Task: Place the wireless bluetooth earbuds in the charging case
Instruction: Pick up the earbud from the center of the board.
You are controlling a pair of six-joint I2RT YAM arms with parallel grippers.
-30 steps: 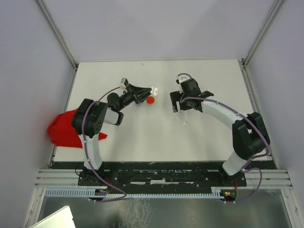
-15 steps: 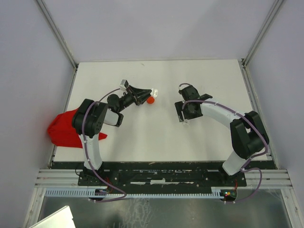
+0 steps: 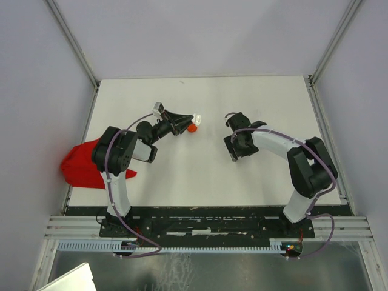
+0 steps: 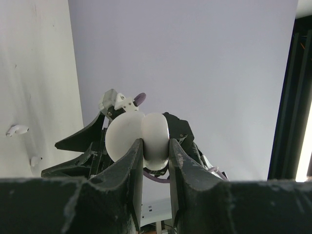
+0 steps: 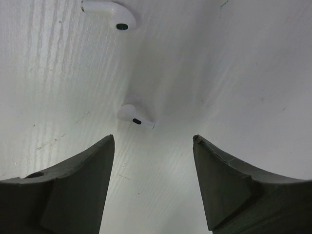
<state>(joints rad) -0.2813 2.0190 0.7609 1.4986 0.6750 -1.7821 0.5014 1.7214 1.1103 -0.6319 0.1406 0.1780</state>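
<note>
**Case held out, right gripper straddling an earbud**

From above, the left gripper (image 3: pixel 189 121) reaches over the table (image 3: pixel 182 176) with the white case (image 3: pixel 197 116) at its tips. It is turned toward the other arm, probably so earbuds can be brought to it. A small red round thing (image 3: pixel 192 128) shows just beside those tips. The right gripper (image 3: pixel 233 154) points down at the table, well apart from the case, and hides whatever lies under it.

In the left wrist view, the fingers (image 4: pixel 131 161) are pressed together on the case (image 4: pixel 139 134). It shows as two rounded white halves side by side, so it looks open. The pinch sits low on the right-hand half, which leaves the upper part free. Two tiny white earbuds (image 4: pixel 17 129) lie on the table far off at the left.

In the right wrist view, the fingers (image 5: pixel 83 165) stand spread. One white earbud (image 5: pixel 132 115) lies on its side on the table just ahead of them, in line with the gap and touching neither. That position looks like the set-up for a pinch. A second earbud (image 5: pixel 108 10) lies farther on, near the top edge.
</note>
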